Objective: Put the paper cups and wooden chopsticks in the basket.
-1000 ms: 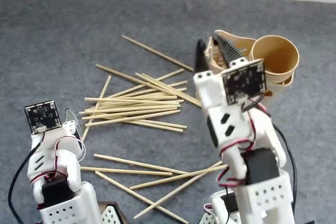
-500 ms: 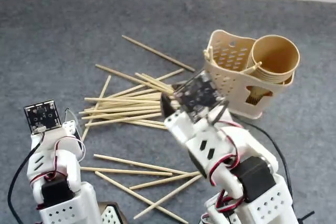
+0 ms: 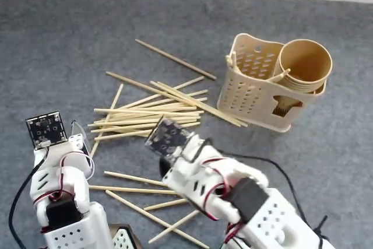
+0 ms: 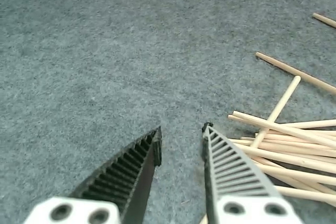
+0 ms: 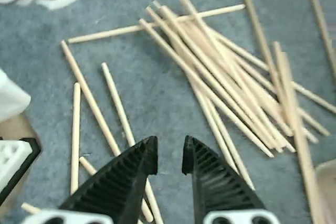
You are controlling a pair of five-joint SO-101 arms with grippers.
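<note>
Grey felt [image 3: 70, 33] lies under everything; nearest me, the left gripper [image 4: 182, 129] hangs a little open and empty just beside the edge of the pile, and the right gripper [image 5: 169, 140] hovers low over loose sticks, jaws narrowly parted, holding nothing. Beyond them the chopsticks [image 3: 151, 115] lie scattered and overlapping; they look light, stiff, smooth and apt to roll, so I'd pinch one outlying stick near its middle, across its width. Farthest off stands the basket [image 3: 250, 94], with stacked cups [image 3: 306, 62] nested in one side and a stick or two poking out.
</note>
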